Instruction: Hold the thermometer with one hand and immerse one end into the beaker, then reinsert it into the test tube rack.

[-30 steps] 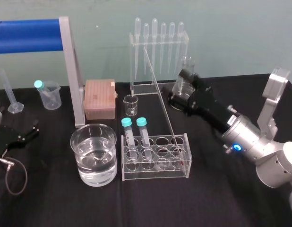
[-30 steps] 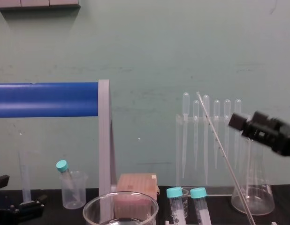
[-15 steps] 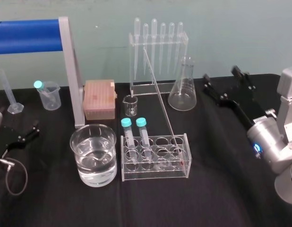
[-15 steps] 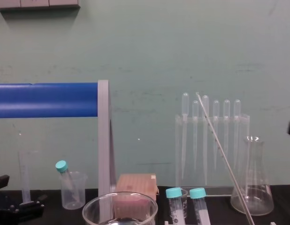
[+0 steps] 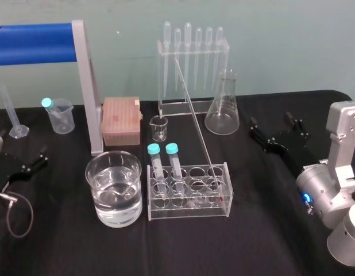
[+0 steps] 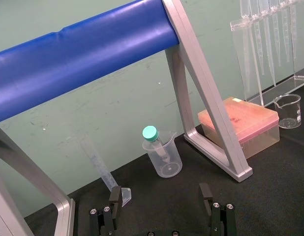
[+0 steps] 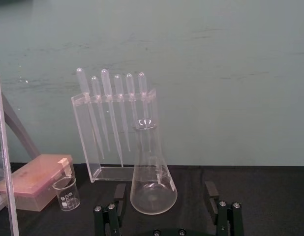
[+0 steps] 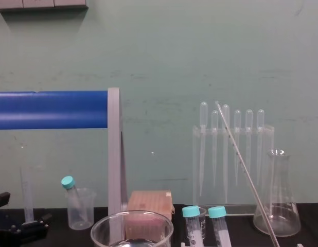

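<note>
One thermometer [image 5: 195,119] leans in the test tube rack [image 5: 189,213], red tip down in its right end compartment, with the water-filled beaker [image 5: 96,201] just beside the rack's left end. Light, stiff, slick and breakable, it likely wants a gentle pinch on the bare stem above the rack. The right tool [image 5: 270,121] sits low over the counter [image 5: 166,247] right of the one flask [image 5: 222,109], fingers apart; the left tool [image 6: 159,196], parked far left, is likewise spread. Two capped tubes [image 5: 154,158] share the rack; six pipettes [image 5: 189,52] stand behind.

Right side was open
Bare cloth [image 5: 263,195] flanked the test tube rack [image 5: 189,210]; thermometer [image 5: 193,112] slanted overhead, conical flask [image 5: 222,112] behind.
</note>
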`<state>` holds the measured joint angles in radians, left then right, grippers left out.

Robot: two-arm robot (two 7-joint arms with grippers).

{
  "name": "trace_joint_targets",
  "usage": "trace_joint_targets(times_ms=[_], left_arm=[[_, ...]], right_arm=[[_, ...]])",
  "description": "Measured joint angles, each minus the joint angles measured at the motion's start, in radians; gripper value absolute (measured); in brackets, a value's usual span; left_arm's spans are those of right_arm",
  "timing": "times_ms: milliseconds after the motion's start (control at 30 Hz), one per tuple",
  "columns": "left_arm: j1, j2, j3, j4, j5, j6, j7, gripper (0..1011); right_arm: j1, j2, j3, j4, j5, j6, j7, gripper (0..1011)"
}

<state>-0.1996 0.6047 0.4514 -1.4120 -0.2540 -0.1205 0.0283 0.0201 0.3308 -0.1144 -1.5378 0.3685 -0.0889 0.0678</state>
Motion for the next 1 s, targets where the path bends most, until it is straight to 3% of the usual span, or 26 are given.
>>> trace_joint_targets(times_ms=[1000], left_arm=[[0.0, 0.0, 0.0, 0.0, 0.0, 0.0, 0.0, 1008]], right_arm=[[-0.003, 0.004, 0.0, -0.008, -0.003, -0.001, -0.006, 1003]])
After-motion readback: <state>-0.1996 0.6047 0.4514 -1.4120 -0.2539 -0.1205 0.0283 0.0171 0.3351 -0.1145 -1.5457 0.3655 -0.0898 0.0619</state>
